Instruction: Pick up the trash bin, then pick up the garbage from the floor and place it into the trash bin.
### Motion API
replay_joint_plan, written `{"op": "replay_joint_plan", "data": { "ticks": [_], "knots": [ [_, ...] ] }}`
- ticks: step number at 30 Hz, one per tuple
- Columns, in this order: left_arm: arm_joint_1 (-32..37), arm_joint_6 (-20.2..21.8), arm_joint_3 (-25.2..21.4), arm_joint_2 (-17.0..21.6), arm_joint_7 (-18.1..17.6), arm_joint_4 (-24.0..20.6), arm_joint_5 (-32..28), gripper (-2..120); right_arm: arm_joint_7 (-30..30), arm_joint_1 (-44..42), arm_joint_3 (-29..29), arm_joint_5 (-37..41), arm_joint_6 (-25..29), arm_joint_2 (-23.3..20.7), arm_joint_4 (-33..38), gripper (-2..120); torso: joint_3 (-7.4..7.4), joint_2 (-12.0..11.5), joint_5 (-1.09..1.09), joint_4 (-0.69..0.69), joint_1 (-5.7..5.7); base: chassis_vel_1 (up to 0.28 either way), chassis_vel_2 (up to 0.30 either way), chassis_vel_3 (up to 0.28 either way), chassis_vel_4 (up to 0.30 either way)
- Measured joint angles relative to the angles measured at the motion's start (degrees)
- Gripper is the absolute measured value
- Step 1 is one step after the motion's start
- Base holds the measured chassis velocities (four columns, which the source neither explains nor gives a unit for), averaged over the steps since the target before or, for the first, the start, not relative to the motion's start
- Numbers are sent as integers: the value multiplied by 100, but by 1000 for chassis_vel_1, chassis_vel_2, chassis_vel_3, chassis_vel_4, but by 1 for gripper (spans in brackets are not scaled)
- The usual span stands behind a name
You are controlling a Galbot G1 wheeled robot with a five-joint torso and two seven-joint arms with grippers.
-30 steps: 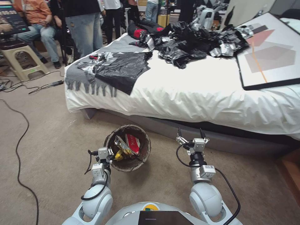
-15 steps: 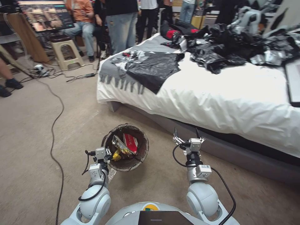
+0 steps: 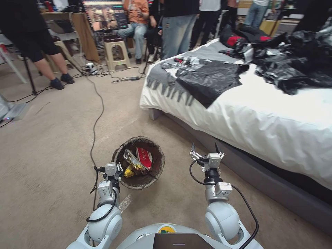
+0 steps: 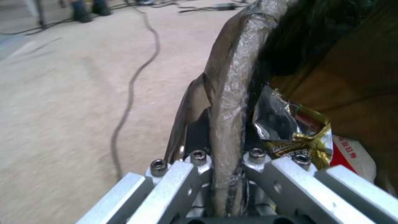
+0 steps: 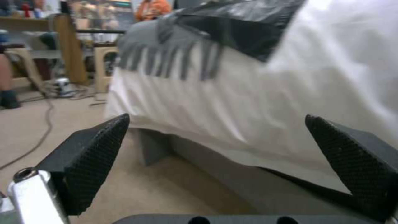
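The trash bin (image 3: 121, 150), a round bucket with a dark liner folded over its rim, hangs in front of me just above the floor (image 3: 52, 148). My left gripper (image 3: 119, 169) is shut on its near rim. In the left wrist view the fingers (image 4: 186, 168) pinch the liner-covered rim (image 4: 232, 93). Garbage lies inside the bin: a red wrapper (image 3: 145, 157) and a gold foil wrapper (image 3: 133, 162), the foil wrapper (image 4: 290, 127) also close up at the wrist. My right gripper (image 3: 204, 149) is open and empty, held out to the right of the bin; its black fingertips (image 5: 93, 149) frame the bed side.
A white-covered bed (image 3: 273, 117) with black plastic sheets (image 3: 211, 79) fills the right side, its grey base close to my right arm. A black cable (image 3: 97, 117) runs across the carpet ahead-left. A stool (image 3: 116, 52), a desk and standing people are at the back.
The whole head view has swung left, so the camera moved: the bed now sits farther right and more carpet shows. Both arms and the held bin keep their pose.
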Motion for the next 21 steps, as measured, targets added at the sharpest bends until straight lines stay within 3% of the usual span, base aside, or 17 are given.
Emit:
{"op": "replay_joint_plan", "data": {
  "ticks": [21],
  "knots": [
    [0,-11,-51,2,11,-28,17,0,1,-11,-66,-88,-3,57,-44,100,0,0,0,2,0,127,123,128,123]
  ]
}}
